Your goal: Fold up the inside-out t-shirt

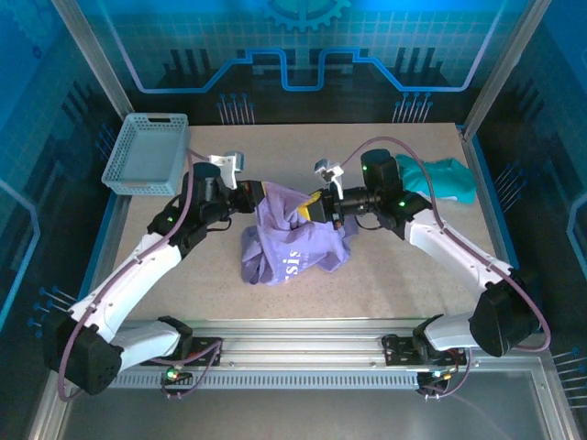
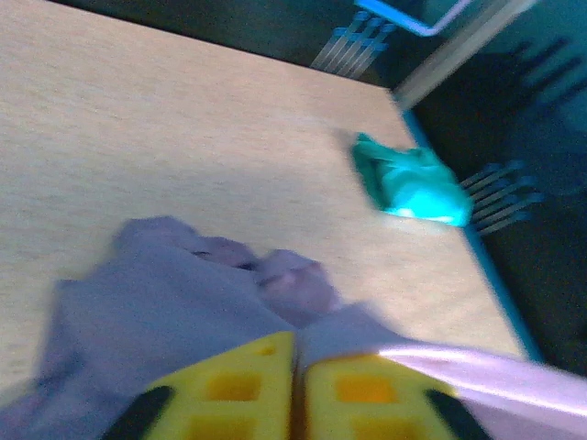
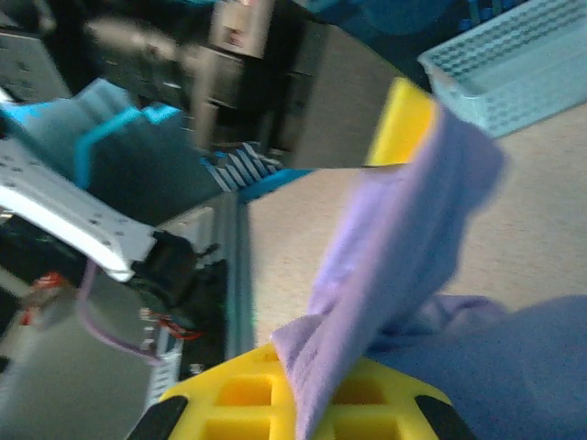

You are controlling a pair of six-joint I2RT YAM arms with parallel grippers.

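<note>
Nearest us, the inside-out t-shirt (image 1: pixel 292 247) lies as a crumpled heap at the middle of the tabletop (image 1: pixel 367 284), with most of it sagging toward the near edge. Bunched like this, it gives us no long axis to read.

Just beyond, at the heap's far edge, the left gripper (image 1: pixel 254 195) meets it from the left and the right gripper (image 1: pixel 312 203) from the right. The two are near each other, with raised cloth between them. The right fingers (image 3: pixel 229 394) pinch a fold of lavender cloth that rises from between them. The left fingers (image 2: pixel 229 390) are pressed almost together, and we cannot tell whether they hold any cloth.

We judge that the coming move turns on this: the shirt lies between both sets of fingers and nearer than them, so drawing them apart sideways would open it.

Farther off, a teal garment (image 1: pixel 445 176) lies well apart to the right, and a basket (image 1: pixel 147 156) to the left.
</note>
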